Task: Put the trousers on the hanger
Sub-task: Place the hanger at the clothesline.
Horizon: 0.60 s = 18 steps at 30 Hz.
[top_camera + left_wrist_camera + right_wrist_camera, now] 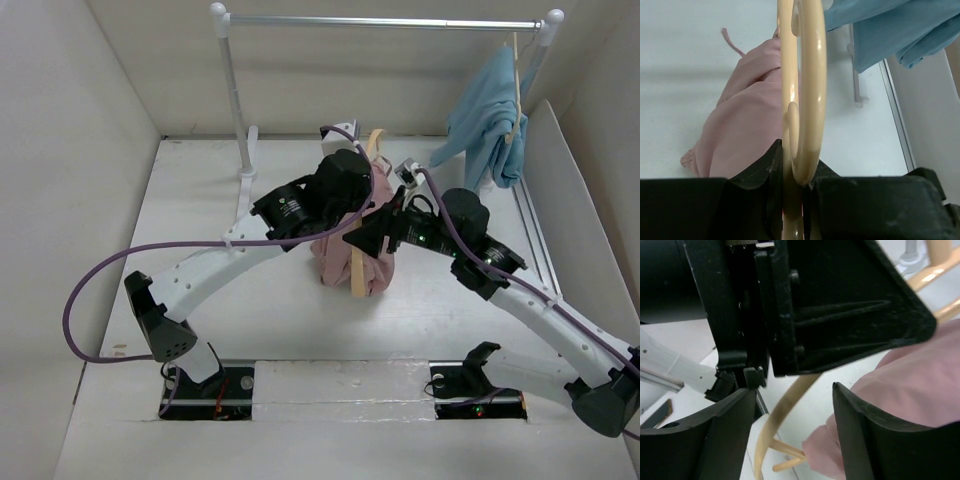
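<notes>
The dusty-pink trousers [338, 262] hang bunched over the crossbar of the pale wooden hanger [360, 268], mid-table. My left gripper [352, 158] is shut on the hanger near its top and holds it up. In the left wrist view the hanger's curved wood [801, 90] runs up from between the shut jaws, with the trousers [747, 125] beside it. My right gripper [362, 240] is open beside the trousers. In the right wrist view its fingers [865, 435] straddle the hanger arm [777, 415] and pink cloth [910, 390], touching neither clearly. The left gripper's black body fills that view's top.
A white clothes rail [380, 22] spans the back. A light-blue garment [490, 115] on another hanger hangs at its right end, also seen in the left wrist view [890, 30]. White walls enclose the table on both sides.
</notes>
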Available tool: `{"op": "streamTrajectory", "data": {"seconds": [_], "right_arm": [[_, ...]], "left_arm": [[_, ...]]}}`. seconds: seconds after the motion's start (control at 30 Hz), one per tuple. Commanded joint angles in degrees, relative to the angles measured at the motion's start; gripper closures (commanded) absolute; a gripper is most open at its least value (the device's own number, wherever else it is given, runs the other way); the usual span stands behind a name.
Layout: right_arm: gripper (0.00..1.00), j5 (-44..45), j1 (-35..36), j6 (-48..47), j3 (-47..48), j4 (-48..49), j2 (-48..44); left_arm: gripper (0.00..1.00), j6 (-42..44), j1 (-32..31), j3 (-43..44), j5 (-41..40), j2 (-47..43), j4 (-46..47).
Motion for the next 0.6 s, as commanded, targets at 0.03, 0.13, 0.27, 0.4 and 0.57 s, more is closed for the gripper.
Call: {"op": "streamTrajectory", "data": {"seconds": [0.03, 0.13, 0.27, 0.4, 0.57], "right_arm": [[0.36, 2.1, 2.5, 2.1, -0.4, 8.7, 1.0], [0.53, 1.2, 3.1, 4.3, -2.2, 12.2, 1.5], [0.86, 0.9, 3.1, 7.9, -5.4, 17.0, 0.9], [1.00, 2.4, 3.1, 13.6, -7.6, 22.1, -0.7], [1.00, 1.7, 0.6, 17.1, -2.5, 24.4, 0.3]], "left_arm": [[1.00, -0.7, 0.0, 2.2, -0.2, -3.9, 4.2], [1.00, -1.1, 0.0, 2.0, 0.3, -4.5, 4.6], [1.00, -1.2, 0.0, 2.9, 0.7, -5.0, 4.6], [1.00, -0.6, 0.0, 3.9, 2.3, -5.5, 5.2], [0.41, 1.4, 0.0, 4.4, 7.5, -8.7, 9.0]]}}
